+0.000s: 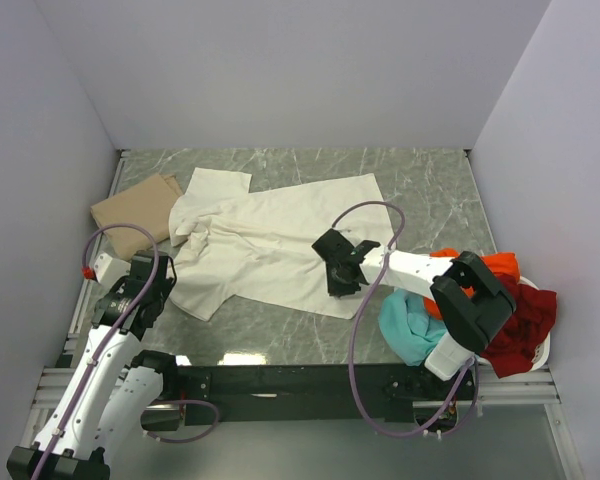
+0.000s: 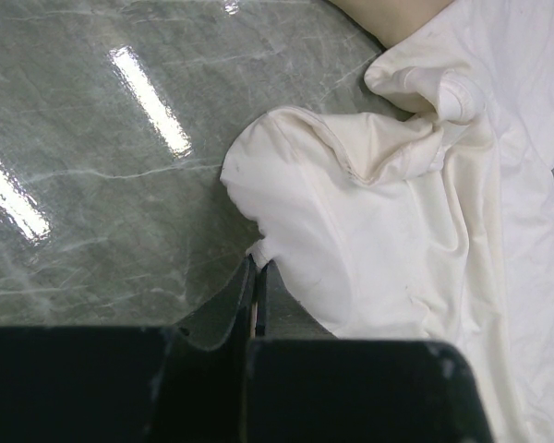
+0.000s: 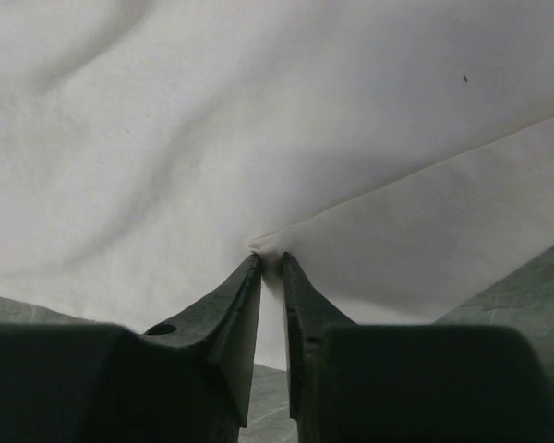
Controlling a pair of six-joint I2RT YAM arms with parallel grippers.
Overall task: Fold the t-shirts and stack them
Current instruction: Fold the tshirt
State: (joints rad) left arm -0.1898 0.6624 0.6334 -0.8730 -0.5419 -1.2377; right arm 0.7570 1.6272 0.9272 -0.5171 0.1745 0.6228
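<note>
So, near left, the left gripper (image 2: 257, 277) is seen with jaws pressed together on the edge of a sleeve. A tuck of the cream shirt (image 1: 270, 240) is clamped by the right gripper (image 3: 270, 263) near the hem. A fold is probably being begun, and next that hem would need lifting and carrying left. The shirt is spread mid-table, collar left, hem right, long axis left-right. A tan shirt (image 1: 135, 212) is parked far left.

Tips of the right pincer (image 3: 270, 263) tight on a pleat of cream-white t-shirt (image 3: 258, 120) — marble table (image 3: 528, 288) lower right.
</note>
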